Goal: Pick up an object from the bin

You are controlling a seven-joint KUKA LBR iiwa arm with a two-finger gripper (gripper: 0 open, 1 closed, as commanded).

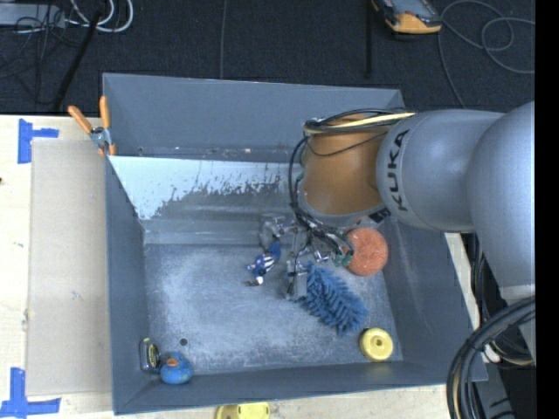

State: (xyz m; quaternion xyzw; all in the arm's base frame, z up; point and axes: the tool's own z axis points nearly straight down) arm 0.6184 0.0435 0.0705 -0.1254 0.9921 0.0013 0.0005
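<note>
**Down on the bin floor: a crowded pick**

Beneath my wrist, my gripper (293, 258) hangs low over the floor of the grey metal bin (201, 321). I cannot tell whether it is spread or pressed together. Just beside it, on the side away from my arm, lies a small blue-and-white hard-looking piece (260, 266). A shaggy blue brush-like thing (334, 300) sits just beside it toward the near wall, and a coarse orange-pink scrubber ball (368, 251) lies near, under my arm. Closing here could snag the soft bristles instead. It could also nudge the small piece, which I judge slick, away across the dusty floor.
</note>
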